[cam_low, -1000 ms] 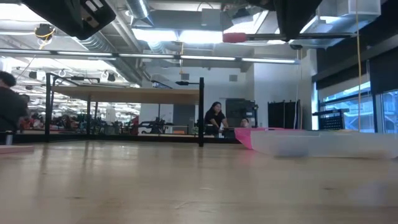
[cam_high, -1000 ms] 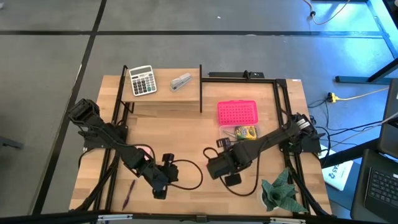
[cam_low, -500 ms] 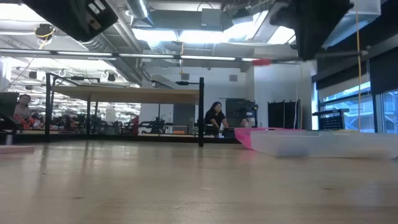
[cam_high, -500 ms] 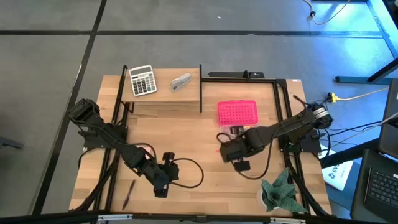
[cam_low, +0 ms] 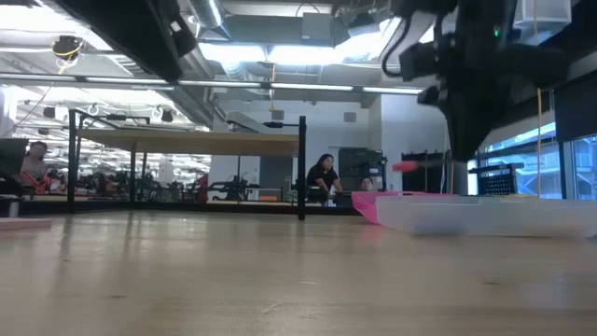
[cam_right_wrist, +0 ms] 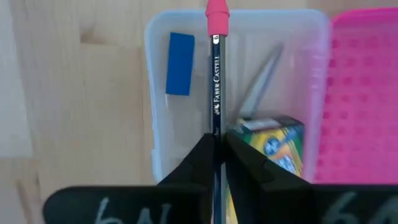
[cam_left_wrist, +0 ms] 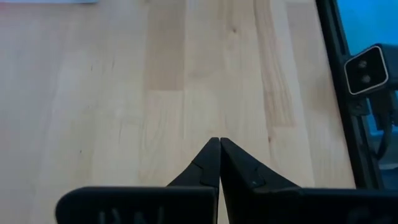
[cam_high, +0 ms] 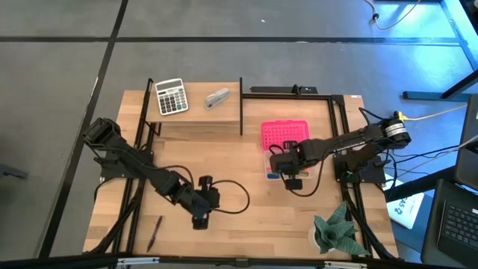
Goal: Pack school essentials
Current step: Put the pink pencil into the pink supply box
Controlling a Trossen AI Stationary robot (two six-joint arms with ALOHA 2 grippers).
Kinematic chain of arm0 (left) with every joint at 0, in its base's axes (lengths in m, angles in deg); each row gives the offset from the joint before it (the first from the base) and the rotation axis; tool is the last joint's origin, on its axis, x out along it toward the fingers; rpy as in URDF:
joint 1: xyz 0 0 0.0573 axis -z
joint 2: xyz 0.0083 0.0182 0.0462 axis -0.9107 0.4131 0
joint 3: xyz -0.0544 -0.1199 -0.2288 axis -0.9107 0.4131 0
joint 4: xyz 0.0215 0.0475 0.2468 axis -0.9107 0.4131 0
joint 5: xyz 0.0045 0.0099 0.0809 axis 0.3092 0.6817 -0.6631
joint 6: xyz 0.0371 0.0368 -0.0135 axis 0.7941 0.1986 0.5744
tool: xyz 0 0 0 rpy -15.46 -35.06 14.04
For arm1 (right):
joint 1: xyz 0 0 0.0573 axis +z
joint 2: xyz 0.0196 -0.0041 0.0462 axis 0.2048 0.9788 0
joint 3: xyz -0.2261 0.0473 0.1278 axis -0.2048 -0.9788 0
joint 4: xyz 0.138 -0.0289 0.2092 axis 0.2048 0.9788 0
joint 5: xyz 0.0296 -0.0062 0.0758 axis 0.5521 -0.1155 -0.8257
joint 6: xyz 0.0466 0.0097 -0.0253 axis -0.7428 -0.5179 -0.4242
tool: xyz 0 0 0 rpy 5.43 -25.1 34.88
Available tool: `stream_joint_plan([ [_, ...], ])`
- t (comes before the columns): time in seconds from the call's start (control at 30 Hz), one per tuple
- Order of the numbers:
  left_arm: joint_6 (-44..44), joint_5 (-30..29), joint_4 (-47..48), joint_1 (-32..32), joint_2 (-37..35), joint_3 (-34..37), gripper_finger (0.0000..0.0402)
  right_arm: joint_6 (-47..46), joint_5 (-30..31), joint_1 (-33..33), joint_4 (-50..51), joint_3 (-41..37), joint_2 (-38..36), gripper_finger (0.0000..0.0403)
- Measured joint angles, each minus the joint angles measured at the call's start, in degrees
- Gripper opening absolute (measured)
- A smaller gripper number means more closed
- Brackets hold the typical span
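The right gripper (cam_right_wrist: 217, 146) pinches 1 pencil (cam_right_wrist: 216, 74) above the clear box (cam_right_wrist: 155, 93), seemingly not touching it; the left gripper (cam_left_wrist: 219, 163) is pressed together.

Black pencil (cam_right_wrist: 216, 74) above apparently clear case (cam_right_wrist: 155, 112)

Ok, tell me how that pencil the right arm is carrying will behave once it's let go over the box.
The pencil looks thin, stiff and probably light. The right gripper pinches it near the middle of its shaft, fingers shut. Being slim, it may roll on landing. The clear box, already holding a blue eraser and a crayon box, should probably stop it.
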Motion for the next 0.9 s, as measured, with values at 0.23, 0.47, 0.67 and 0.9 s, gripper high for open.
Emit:
stream_joint_plan([
  [0.23, 0.0, 0.01, -0.02, -1.44, 0.0, 0.0, 0.0, 2.69, -1.83, -2.11, -5.99, -5.31, 0.03, 0.0035],
  [0.47, 0.0, 0.02, -0.02, -2.76, 0.0, 0.0, 0.0, 3.04, -2.92, -3.39, -9.49, -8.45, 0.03, 0.0035],
  [0.67, 0.0, 0.02, -0.02, -2.87, 0.0, 0.0, 0.0, 4.66, -3.15, -3.9, -11.36, -9.36, 0.03, 0.0035],
  [0.9, 0.0, 0.02, -0.02, -2.85, 0.0, 0.0, 0.0, 6.13, -3.12, -4.25, -11.32, -9.36, 0.25, 0.0035],
])
